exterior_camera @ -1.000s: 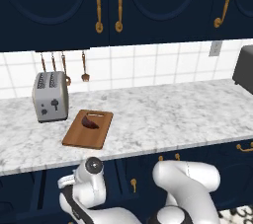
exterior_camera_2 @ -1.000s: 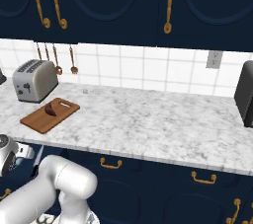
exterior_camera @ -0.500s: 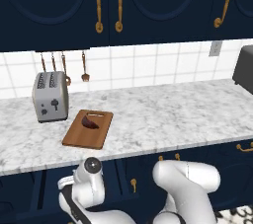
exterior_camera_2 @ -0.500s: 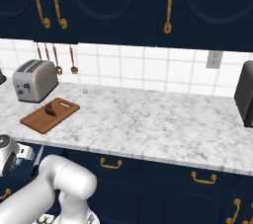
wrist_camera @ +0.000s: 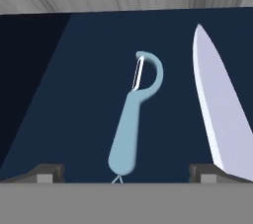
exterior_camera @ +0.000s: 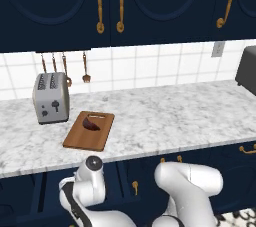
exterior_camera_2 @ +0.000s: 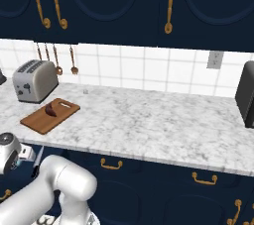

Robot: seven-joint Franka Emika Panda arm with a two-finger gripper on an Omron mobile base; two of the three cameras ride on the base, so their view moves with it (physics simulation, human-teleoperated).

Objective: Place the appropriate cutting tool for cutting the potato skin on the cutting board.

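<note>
Fingers: my gripper [wrist_camera: 126, 171] has its two dark tips spread wide at the bottom of the hand view, nothing between them yet.
Peeler: the cutting tool [wrist_camera: 133, 119] lies on the dark blue floor of what I take to be an open drawer, handle end toward me, centred between the tips.
Knife: its pale steel blade [wrist_camera: 220, 114] lies just beside the peeler, to its right, apart from it.
Change: over the last second the arm has barely moved in both base views; I judge I'm closing on the peeler.
Shapes: slim matte light-blue handle, hooked loop head with a thin bright blade.
Board: the cutting board [exterior_camera: 80, 138], brown wood with a slot handle, lies on the marble counter [exterior_camera: 165, 121] by the toaster [exterior_camera: 50, 97].
Potato: the potato [exterior_camera: 91, 123], a dark reddish lump, rests on the board.
</note>
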